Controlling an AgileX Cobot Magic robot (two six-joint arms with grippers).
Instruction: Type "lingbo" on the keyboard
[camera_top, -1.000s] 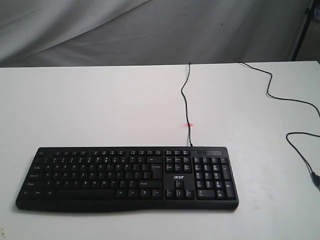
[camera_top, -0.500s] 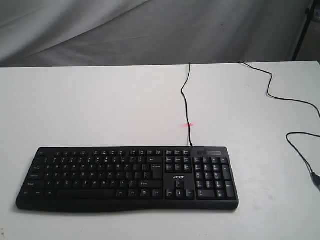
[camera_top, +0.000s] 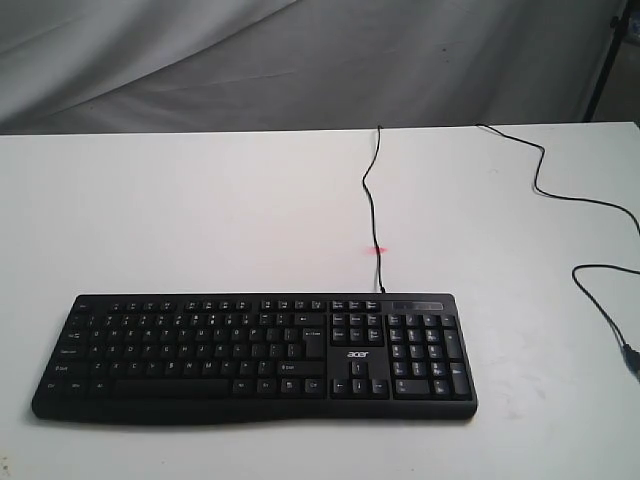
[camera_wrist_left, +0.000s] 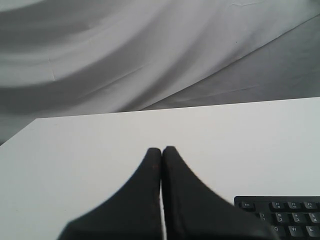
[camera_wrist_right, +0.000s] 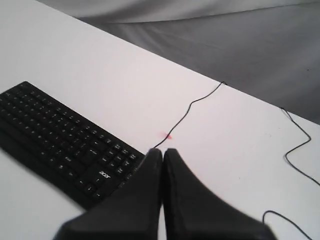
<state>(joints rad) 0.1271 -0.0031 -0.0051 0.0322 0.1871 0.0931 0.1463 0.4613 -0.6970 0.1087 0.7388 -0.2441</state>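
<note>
The black full-size keyboard (camera_top: 255, 355) with white legends and an "acer" logo lies flat near the front of the white table (camera_top: 200, 210). Its thin black cable (camera_top: 370, 195) runs from its back edge toward the far side. No arm shows in the exterior view. In the left wrist view my left gripper (camera_wrist_left: 161, 150) is shut with nothing in it, over bare table beside the keyboard's Esc corner (camera_wrist_left: 280, 215). In the right wrist view my right gripper (camera_wrist_right: 163, 152) is shut and empty, above the number-pad end of the keyboard (camera_wrist_right: 65, 140).
A second black cable (camera_top: 590, 250) loops across the right side of the table to a plug at the right edge. A small red light spot (camera_top: 377, 250) sits on the keyboard's cable. Grey cloth (camera_top: 300, 60) hangs behind the table.
</note>
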